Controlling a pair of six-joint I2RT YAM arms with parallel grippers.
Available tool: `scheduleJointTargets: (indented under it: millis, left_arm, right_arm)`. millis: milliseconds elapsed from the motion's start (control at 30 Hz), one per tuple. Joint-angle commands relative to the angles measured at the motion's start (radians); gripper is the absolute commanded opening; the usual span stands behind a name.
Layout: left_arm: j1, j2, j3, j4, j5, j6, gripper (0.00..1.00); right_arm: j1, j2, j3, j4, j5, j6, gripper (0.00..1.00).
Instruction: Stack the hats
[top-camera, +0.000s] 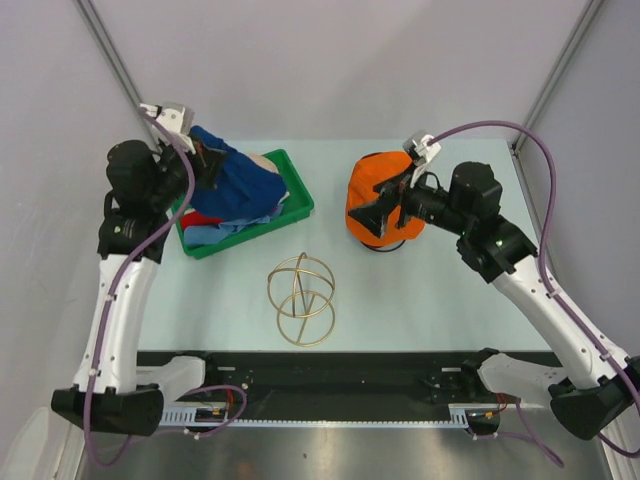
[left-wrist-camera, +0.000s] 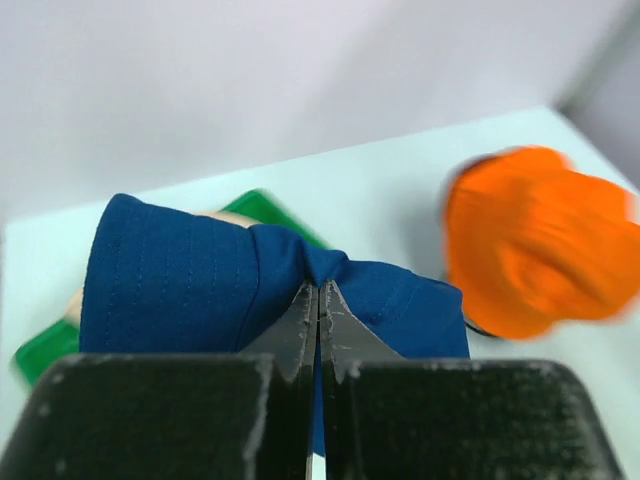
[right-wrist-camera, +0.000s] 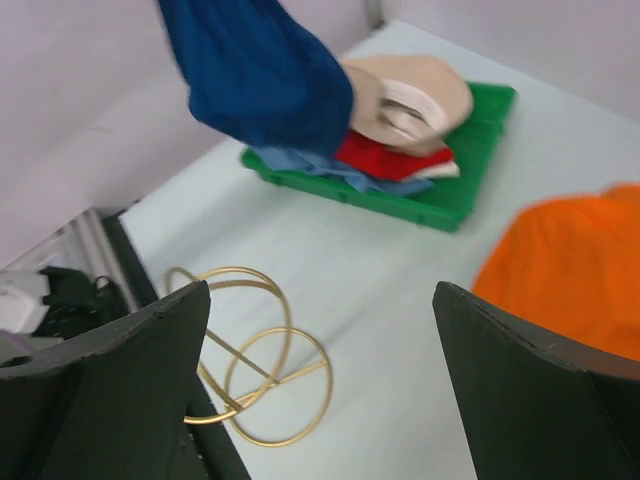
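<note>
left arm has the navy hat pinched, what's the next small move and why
Probably carry the navy hat across toward the orange hat: the left gripper is shut on its fabric, it hangs above the green tray, and the orange hat sits apart.

The green tray (top-camera: 296, 190) holds a beige hat (right-wrist-camera: 420, 80), a red hat (right-wrist-camera: 385, 155) and a light blue hat (right-wrist-camera: 315, 166). Above it is a navy hat (top-camera: 235, 180) with tonal stitch rows. Beside the tray are a plain orange hat (top-camera: 375, 190) and a gold wire globe (top-camera: 301, 298).
</note>
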Motion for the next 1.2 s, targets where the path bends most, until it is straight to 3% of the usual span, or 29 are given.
scheduleJointTargets:
  millis: [0,167,333,500,1167]
  left_arm:
    - [-0.027,-0.072,0.026,-0.059,0.343,0.065,0.00]
    - [-0.037,-0.060,0.143,-0.241,0.587,0.131,0.00]
    - [-0.059,-0.042,0.273,-0.432,0.739,0.244,0.00]
    - [-0.089,-0.059,0.306,-0.523,0.793,0.290,0.00]
    - [-0.145,-0.131,0.326,-0.530,0.876,0.286,0.00]
  right_arm:
    - [0.004,0.041,0.119,0.155,-0.240,-0.014,1.00]
    - [0.004,0.075,0.174,0.170,-0.361,-0.008,1.00]
    - [0.006,0.088,0.201,0.186,-0.423,0.024,1.00]
    - [0.024,0.111,0.222,0.114,-0.389,0.007,1.00]
    - [0.067,0.250,0.282,0.350,-0.553,0.093,1.00]
